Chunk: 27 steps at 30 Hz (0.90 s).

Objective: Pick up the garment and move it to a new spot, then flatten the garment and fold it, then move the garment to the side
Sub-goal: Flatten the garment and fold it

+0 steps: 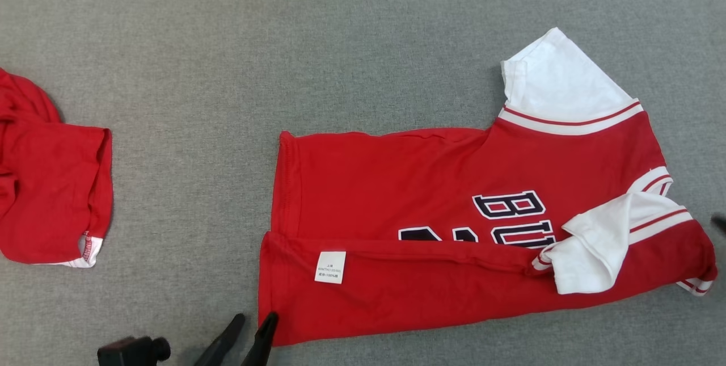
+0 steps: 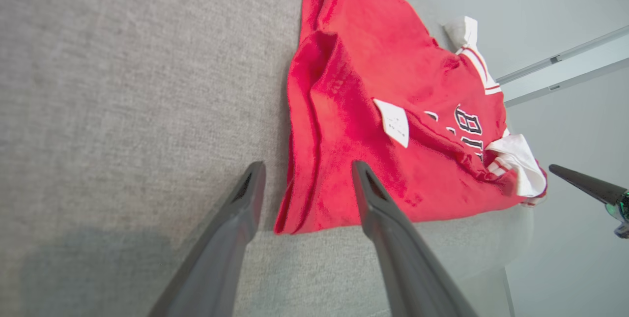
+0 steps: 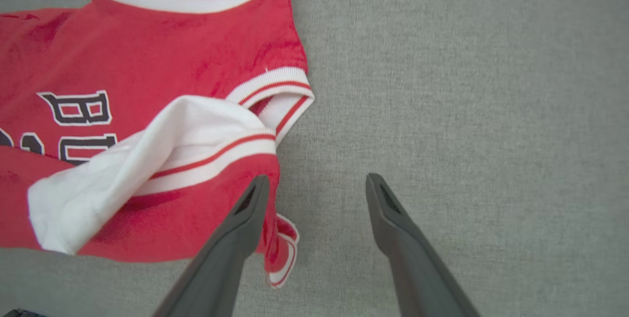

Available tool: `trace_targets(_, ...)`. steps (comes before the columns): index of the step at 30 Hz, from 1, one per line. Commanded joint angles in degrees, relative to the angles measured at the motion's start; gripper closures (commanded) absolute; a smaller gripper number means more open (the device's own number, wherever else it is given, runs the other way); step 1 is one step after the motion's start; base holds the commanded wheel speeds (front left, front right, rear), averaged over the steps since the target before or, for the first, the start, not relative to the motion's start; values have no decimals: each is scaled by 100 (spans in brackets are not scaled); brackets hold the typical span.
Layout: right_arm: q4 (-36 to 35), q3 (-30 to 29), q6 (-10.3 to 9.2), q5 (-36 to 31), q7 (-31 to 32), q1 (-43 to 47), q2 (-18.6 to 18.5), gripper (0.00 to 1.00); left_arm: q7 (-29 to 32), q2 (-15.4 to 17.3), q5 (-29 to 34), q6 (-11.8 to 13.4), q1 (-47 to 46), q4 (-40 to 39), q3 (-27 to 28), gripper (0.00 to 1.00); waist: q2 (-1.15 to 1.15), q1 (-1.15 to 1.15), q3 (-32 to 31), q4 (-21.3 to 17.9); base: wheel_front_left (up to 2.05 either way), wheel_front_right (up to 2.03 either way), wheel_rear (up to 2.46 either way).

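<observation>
Red garment (image 1: 431, 224), second red garment (image 1: 51, 196): two total; left fingers (image 2: 393, 238), right fingers (image 3: 408, 253) apart.

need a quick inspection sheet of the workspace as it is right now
surface: grey cloth-covered table, flat
job's things: red jersey spread out, near edge folded over, white label showing, one white sleeve folded onto it
clutter: second red garment bunched at the left edge
grippers: left gripper open at the jersey's hem corner; right gripper open at its shoulder end; neither holds anything
cables: nothing seen
surroundings: pale floor beyond the table
</observation>
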Motion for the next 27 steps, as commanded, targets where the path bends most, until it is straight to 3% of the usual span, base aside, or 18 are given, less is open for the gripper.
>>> trace_targets(1,-109,-218,0,-112,-114,-314,33,0,71,147,159,78,-117,-265,46,0,0,0,72,-29,0,0,0)
trace_targets(6,-424,-174,-1,-300,162,-1129,188,0,442,418,311,111,-737,-902,110,0,0,0,292,-19,0,0,0)
trace_targets(13,-48,279,-1,-1190,341,-2670,753,0,1029,531,818,250,-2360,-374,-14,0,0,0,825,44,0,0,0)
trace_targets(19,865,919,-1,-1898,470,-4104,1405,0,1486,328,955,72,-3647,409,-305,0,0,0,1254,202,0,0,0)
trace_targets(27,2164,1311,-1,-2346,360,-5290,1704,0,1677,-176,810,-223,-4539,1150,-642,0,0,0,1470,593,0,0,0)
